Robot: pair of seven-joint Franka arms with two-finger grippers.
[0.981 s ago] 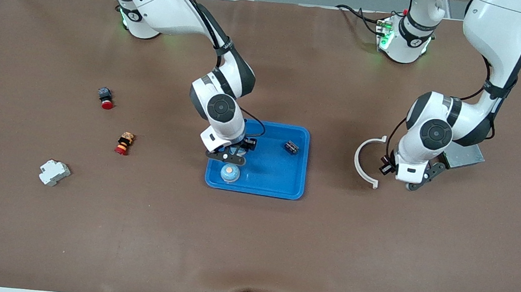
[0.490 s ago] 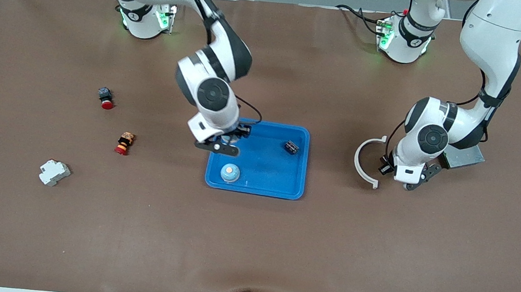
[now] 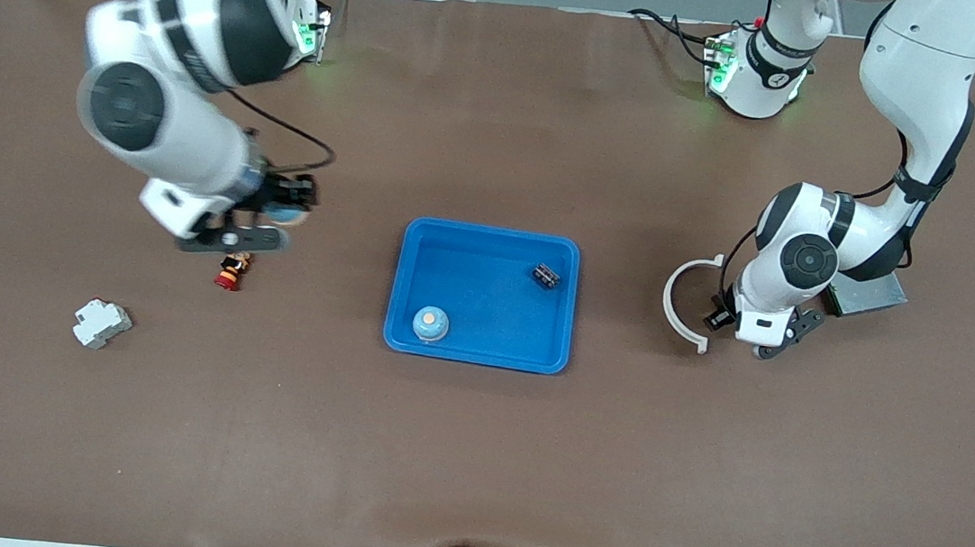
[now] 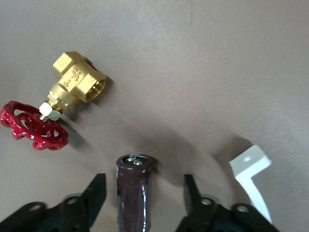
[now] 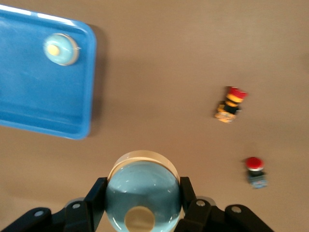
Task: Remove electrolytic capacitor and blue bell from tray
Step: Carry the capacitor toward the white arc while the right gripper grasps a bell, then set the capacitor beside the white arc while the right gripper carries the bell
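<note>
We see the right gripper now clear of the tray, toward the right arm's end, clamping the blue bell. The left gripper, off the tray toward the left arm's end, has spread open around the capacitor. A second bell remains in the tray.

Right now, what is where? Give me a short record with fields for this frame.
right jaws: shut on the blue bell, in the air over the table, toward the right arm's end from the tray
left jaws: open, either side of the capacitor on the table
near capacitor: brass valve, white bracket
in tray: blue dome, small dark part
</note>
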